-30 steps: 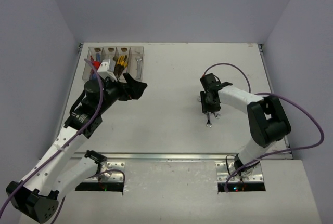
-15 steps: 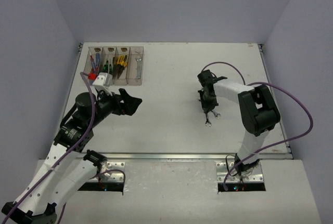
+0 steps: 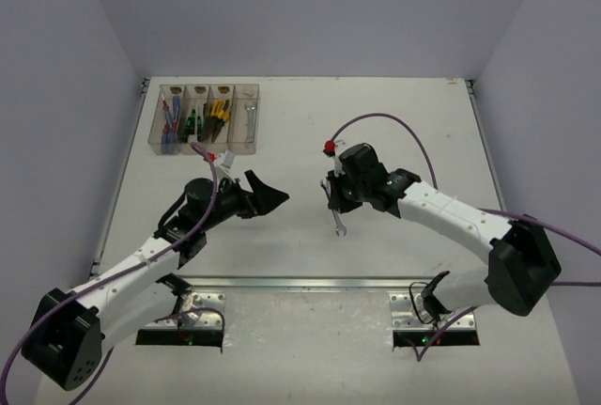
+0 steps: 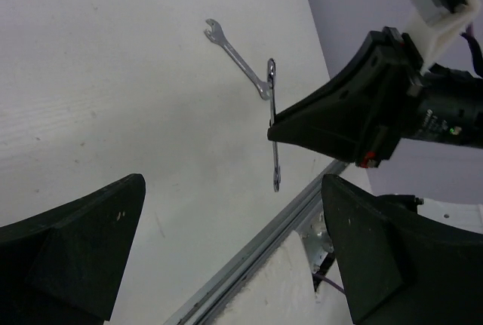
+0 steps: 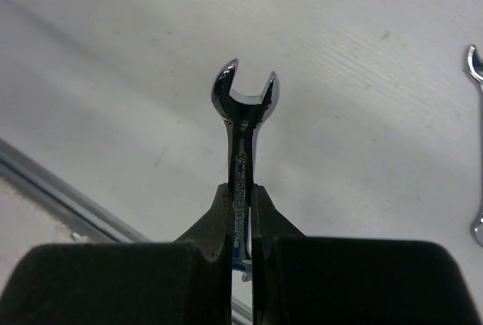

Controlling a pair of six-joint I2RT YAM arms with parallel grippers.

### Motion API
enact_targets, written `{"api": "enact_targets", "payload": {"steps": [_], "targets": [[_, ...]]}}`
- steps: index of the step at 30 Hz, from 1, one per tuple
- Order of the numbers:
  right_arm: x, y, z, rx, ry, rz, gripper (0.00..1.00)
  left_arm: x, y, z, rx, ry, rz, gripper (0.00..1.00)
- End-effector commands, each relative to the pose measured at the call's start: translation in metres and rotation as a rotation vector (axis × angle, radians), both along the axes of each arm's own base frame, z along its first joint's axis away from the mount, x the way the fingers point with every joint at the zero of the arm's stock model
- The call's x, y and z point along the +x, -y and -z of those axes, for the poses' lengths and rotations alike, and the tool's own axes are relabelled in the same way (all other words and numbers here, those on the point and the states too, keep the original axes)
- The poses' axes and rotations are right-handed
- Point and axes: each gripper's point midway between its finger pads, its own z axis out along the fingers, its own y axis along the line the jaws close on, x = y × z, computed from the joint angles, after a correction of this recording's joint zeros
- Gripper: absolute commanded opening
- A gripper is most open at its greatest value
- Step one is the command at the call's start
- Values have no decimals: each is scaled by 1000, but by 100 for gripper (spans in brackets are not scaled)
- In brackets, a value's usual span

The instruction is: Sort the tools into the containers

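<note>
The right end effector point(image 5: 241, 197) is clenched on the shank of a silver wrench point(image 5: 244, 114), which hangs clear of the tabletop point(image 3: 310, 123) at centre frame in the overhead view, its open end pointing away from the fingers. The left end effector point(image 3: 268, 194) is released and empty, its jaws wide apart and turned toward that wrench from just left of it. The containers point(image 3: 205, 149) sit at the upper left, on the left arm's side, so a handover looks like the step in hand. To do it well, the left jaws should close on the free length below the right fingers, squarely across the flat shank, and the right should let go only once that grip is firm. The rightmost bin, already holding a wrench point(image 3: 251, 116), seems the target. A second wrench point(image 4: 236, 57) lies on the tabletop nearby.
</note>
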Motion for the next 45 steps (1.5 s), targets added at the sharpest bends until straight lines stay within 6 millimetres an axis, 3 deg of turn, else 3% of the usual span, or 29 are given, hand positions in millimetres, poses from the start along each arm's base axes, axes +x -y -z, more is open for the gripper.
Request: {"api": "enact_targets", "payload": {"steps": [1, 7, 11, 13, 14, 18, 19, 21, 22, 24, 25, 26, 27, 29, 30, 31, 32, 33, 37, 39, 40, 42, 43, 45], "targets": [[-9, -43, -45, 145, 148, -103, 0, 12, 33, -60, -212, 155, 16, 100], [-36, -81, -85, 298, 236, -253, 0, 16, 60, -55, -202, 134, 19, 96], [-47, -93, -97, 325, 249, -303, 0, 16, 72, -47, -194, 109, 37, 73], [-48, -96, -99, 328, 250, -310, 0, 15, 77, -44, -192, 104, 45, 68], [-49, -99, -101, 335, 251, -316, 0, 15, 80, -43, -192, 102, 52, 63], [-48, -104, -107, 349, 264, -317, 0, 15, 88, -45, -188, 105, 75, 9], [-44, -102, -107, 338, 274, -295, 1, 15, 89, -47, -185, 111, 81, 0], [-40, -98, -106, 320, 283, -268, 18, 17, 88, -53, -162, 124, 72, 0], [-39, -93, -105, 306, 290, -252, 39, 24, 84, -59, -132, 144, 42, 0], [-33, -74, -100, 253, 319, -181, 99, 40, 71, -64, -4, 173, -15, 0], [-30, -64, -98, 221, 331, -141, 99, 55, 59, -68, 65, 183, -68, 0], [-24, -43, -90, 153, 343, -67, 99, 85, 28, -70, 195, 184, -184, 0], [-23, -29, -92, 136, 347, -21, 99, 109, -4, -51, 308, 142, -275, 0], [-20, -2, -90, 120, 351, 54, 99, 150, -55, -41, 471, 68, -435, 0], [-17, 11, -89, 119, 349, 91, 99, 169, -78, -46, 536, 43, -512, 0], [-13, 23, -89, 137, 337, 123, 99, 191, -93, -65, 569, 46, -579, 0], [-13, 30, -88, 150, 329, 138, 99, 209, -107, -56, 615, 2, -606, 0], [-14, 40, -85, 148, 324, 159, 99, 226, -124, -76, 614, 18, -638, 0], [-23, 60, -70, 83, 324, 155, 99, 291, -158, -77, 701, 11, -660, 0], [-29, 64, -54, 56, 291, 153, 99, 327, -162, -100, 718, 52, -665, 0], [-30, 65, -49, 46, 275, 161, 99, 342, -163, -80, 761, 27, -642, 0], [-33, 65, -40, 29, 242, 157, 99, 362, -160, -75, 816, 43, -592, 0], [-34, 65, -38, 28, 234, 152, 99, 369, -156, -57, 839, 31, -548, 0], [-35, 63, -35, 24, 219, 138, 99, 377, -149, -50, 835, 33, -508, 0]]}}
